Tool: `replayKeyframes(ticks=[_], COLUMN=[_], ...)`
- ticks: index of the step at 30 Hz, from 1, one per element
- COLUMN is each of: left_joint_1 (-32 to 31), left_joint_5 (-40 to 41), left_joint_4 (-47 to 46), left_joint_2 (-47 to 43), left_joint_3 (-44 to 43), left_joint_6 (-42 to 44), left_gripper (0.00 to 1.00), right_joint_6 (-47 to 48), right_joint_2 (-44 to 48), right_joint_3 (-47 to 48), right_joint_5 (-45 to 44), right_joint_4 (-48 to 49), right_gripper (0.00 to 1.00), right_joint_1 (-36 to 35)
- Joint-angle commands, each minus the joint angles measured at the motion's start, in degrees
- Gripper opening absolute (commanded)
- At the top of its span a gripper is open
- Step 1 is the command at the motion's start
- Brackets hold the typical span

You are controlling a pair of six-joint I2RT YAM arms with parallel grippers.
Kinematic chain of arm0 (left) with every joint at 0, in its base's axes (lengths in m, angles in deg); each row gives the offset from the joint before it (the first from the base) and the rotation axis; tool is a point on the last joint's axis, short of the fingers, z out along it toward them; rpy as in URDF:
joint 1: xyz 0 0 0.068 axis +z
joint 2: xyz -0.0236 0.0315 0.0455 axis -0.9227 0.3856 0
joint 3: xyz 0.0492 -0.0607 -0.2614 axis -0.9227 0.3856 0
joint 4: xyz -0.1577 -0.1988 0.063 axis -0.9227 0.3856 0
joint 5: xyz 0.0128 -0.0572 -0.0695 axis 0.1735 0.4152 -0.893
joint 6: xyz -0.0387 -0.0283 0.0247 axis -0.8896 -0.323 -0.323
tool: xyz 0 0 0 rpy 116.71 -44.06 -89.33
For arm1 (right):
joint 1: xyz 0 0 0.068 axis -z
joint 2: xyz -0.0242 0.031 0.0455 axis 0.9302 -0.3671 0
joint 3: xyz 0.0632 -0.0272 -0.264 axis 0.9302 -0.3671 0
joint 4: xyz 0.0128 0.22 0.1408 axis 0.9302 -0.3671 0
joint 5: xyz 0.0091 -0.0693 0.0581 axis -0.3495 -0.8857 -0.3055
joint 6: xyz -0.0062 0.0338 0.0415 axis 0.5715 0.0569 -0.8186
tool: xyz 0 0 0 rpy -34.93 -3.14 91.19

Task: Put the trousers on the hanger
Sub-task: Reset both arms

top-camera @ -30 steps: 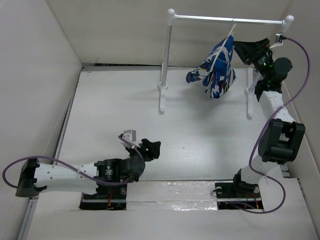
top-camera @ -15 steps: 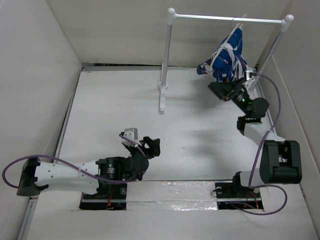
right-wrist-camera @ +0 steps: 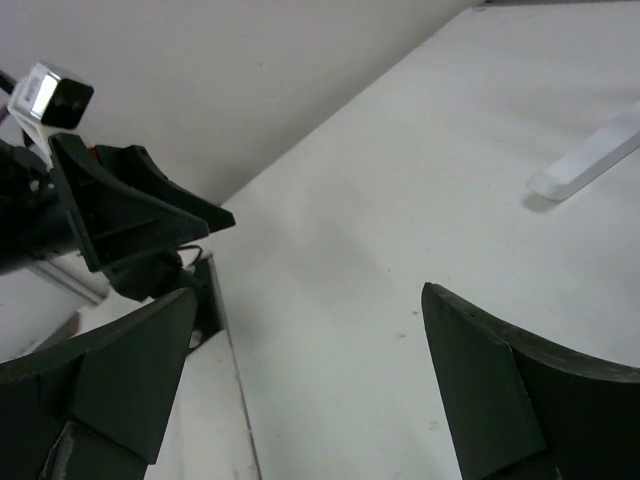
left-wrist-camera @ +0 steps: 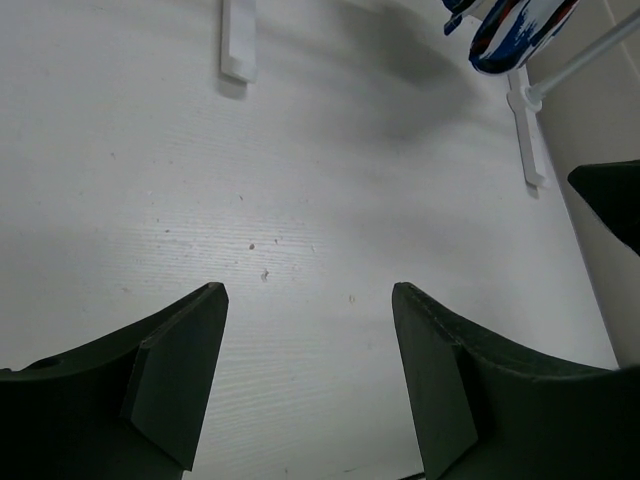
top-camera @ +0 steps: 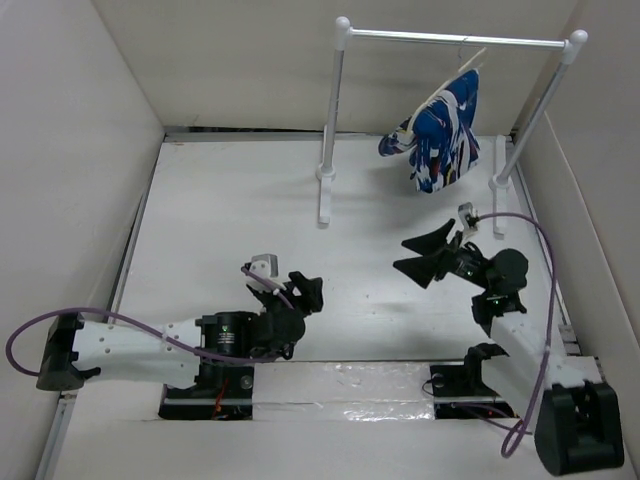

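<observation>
The blue splashed trousers point(top-camera: 440, 135) hang draped over the pale hanger point(top-camera: 452, 82), whose hook is on the rail of the white rack point(top-camera: 455, 40). Their lower tip shows in the left wrist view point(left-wrist-camera: 515, 30). My right gripper point(top-camera: 418, 252) is open and empty, high over the table, well in front of the trousers and pointing left. My left gripper point(top-camera: 305, 292) is open and empty near the table's front; in its wrist view point(left-wrist-camera: 310, 300) only bare table lies between the fingers. In the right wrist view my right gripper point(right-wrist-camera: 310, 310) is open, with the left gripper point(right-wrist-camera: 130, 205) seen beyond.
The rack's left post point(top-camera: 328, 130) and foot point(top-camera: 323, 195) stand at the back middle; its right post point(top-camera: 530, 110) and foot point(top-camera: 497, 195) are by the right wall. White walls enclose the table on the left, back and right.
My right arm has let go of the hanger and pulled back from the rack down toward the table front. The trousers swung on the rail and hang free. My left arm barely moved.
</observation>
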Motion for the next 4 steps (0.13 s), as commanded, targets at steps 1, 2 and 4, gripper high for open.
replayKeyframes(ticks=[1,2,4], left_joint_1=[0.20,0.20,0.20], left_joint_5=[-0.44,-0.63,-1.24], left_joint_4=[-0.98,-1.43,-2.83], left_joint_2=[-0.29,-0.02,0.24], left_joint_3=[0.73,0.65,0.21], left_joint_6=[-2.06,-2.05,-1.44], left_gripper=[0.64,0.64,0.66], right_joint_6=[21.57,23.51,25.99], right_joint_2=[11.87,14.71,22.07], right_joint_3=[1.29,1.91,3.49], right_joint_5=[-2.82,-5.79,-8.27], right_joint_4=[-25.64,-34.66,-40.61], right_gripper=[1.00,1.00,1.00], right_joint_1=[0.42,0.42,0.42])
